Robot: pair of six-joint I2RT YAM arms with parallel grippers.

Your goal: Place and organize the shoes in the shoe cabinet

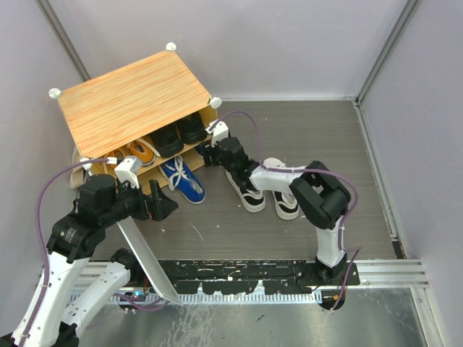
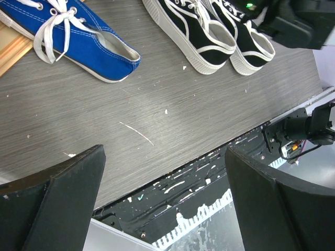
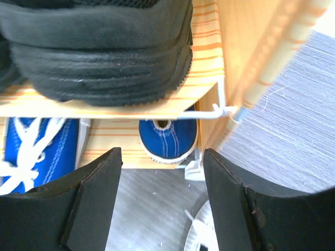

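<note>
The shoe cabinet (image 1: pixel 137 101) stands at the back left with its front open. A black pair (image 1: pixel 177 134) sits on its upper shelf beside an orange pair (image 1: pixel 141 152). One blue shoe (image 1: pixel 182 179) sticks out of the bottom onto the floor. The black-and-white lace-ups (image 1: pixel 264 188) lie on the floor to the right. My right gripper (image 1: pixel 206 153) is open and empty at the cabinet's right front corner. Its view shows a black heel (image 3: pixel 99 52) above and a blue heel (image 3: pixel 167 138) below. My left gripper (image 1: pixel 163 206) is open and empty over the floor, near the blue shoe (image 2: pixel 78 36).
The cabinet's white door panel (image 1: pixel 148 260) slants down from the cabinet toward the near edge under my left arm. A black base rail (image 1: pixel 246 278) runs along the near edge. Grey walls close in the left, back and right sides.
</note>
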